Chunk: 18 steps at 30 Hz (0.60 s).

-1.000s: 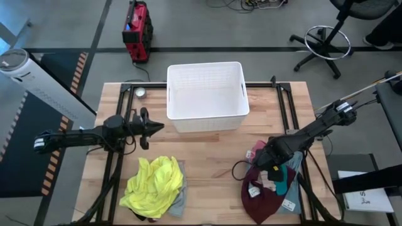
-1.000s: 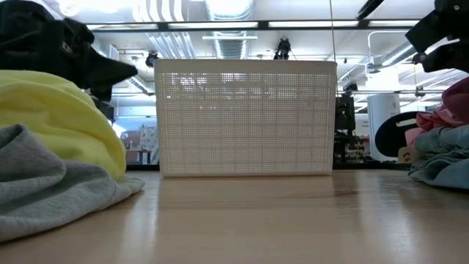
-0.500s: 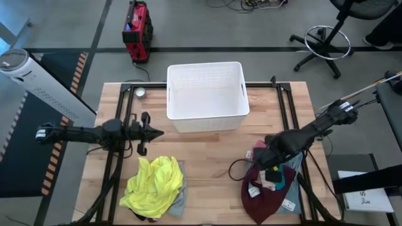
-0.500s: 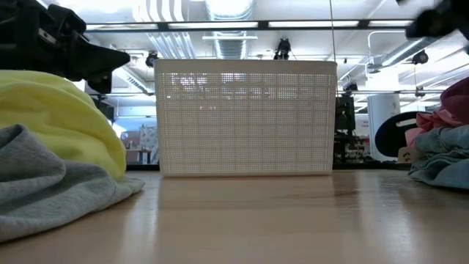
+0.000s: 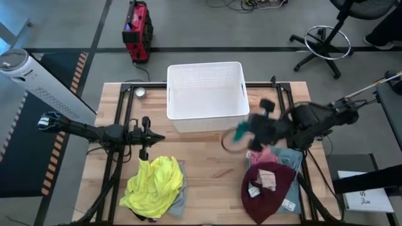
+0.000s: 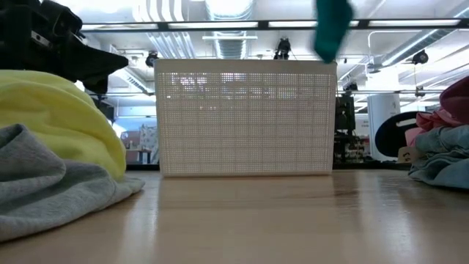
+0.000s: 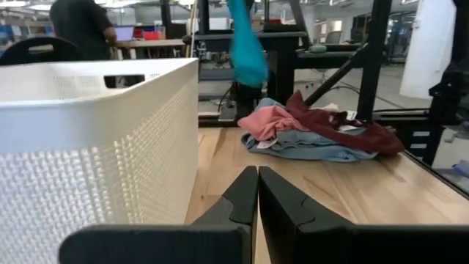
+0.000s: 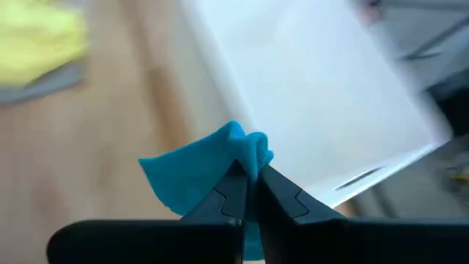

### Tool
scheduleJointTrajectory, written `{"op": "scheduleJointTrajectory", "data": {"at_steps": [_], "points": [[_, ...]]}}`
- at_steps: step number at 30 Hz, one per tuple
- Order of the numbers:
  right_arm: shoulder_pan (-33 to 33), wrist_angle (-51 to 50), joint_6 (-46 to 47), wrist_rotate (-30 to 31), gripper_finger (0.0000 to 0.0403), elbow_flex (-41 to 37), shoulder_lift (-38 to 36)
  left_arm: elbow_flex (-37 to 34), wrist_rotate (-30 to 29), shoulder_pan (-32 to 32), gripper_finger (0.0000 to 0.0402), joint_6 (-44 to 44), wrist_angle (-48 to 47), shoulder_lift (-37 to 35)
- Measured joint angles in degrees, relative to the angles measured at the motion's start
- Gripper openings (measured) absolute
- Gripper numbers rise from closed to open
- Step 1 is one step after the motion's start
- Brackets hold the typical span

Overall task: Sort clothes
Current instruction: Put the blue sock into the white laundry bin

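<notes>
My right gripper [image 5: 250, 133] is up in the air just right of the white basket [image 5: 206, 94], shut on a teal piece [image 8: 198, 176] of the clothes. The teal piece also hangs high in the low view [image 6: 333, 29] and shows in the left wrist view [image 7: 245, 44]. The right-hand pile holds a maroon piece [image 5: 270, 188], a pink one [image 5: 267, 157] and light blue fabric [image 5: 290, 157]. A yellow top [image 5: 154, 185] lies on grey fabric at the near left. My left gripper [image 5: 160, 135] is shut and level, above the table left of the basket, holding nothing. My right gripper pinches a bunched part of the teal piece [image 8: 245, 150] between its two fingers. The fingers slant downward toward the basket. The cloth hangs slack beyond and below the fingertips, clear of the table and of the pile.
The white slatted basket stands at the table's far middle. Bare wood lies between the two piles [image 5: 213, 176]. A small round thing [image 5: 141, 93] sits at the far left corner. Black frame rails [image 5: 286, 107] run along the table's sides.
My right gripper has risen from the right pile and swung toward the basket, tipping from pointing down toward level. The teal piece has come off the pile with it and now hangs clear. My left gripper has shifted a little toward the near edge.
</notes>
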Motion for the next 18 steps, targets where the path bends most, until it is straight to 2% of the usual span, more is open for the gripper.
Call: {"op": "scheduleJointTrajectory", "data": {"at_steps": [2, 6, 10, 13, 18], "points": [[-3.34, 3.66, -4.90, 2.35, 0.0001, 0.82, 0.02, -0.02, -0.09, 0.00, 0.0000, -0.40, 1.16, 0.50], [-10.07, 16.87, -16.33, 2.33, 0.0000, 1.09, 0.02, -0.02, -0.08, 0.00, 0.0000, 0.02, 4.71, 0.50], [-16.93, 27.52, -25.92, -1.63, 0.0000, 0.69, 0.56, -0.02, -0.08, 0.00, 0.0000, 0.72, 5.12, 0.04], [-22.01, 29.64, -27.84, -6.31, 0.0000, 0.57, 2.03, -0.02, -0.08, 0.00, 0.0000, 0.76, 4.51, 0.17], [-28.07, 30.53, -25.62, -6.60, 0.0019, 0.56, 6.29, -0.02, -0.05, 0.00, 0.0000, 0.78, 4.26, 0.74]]}}
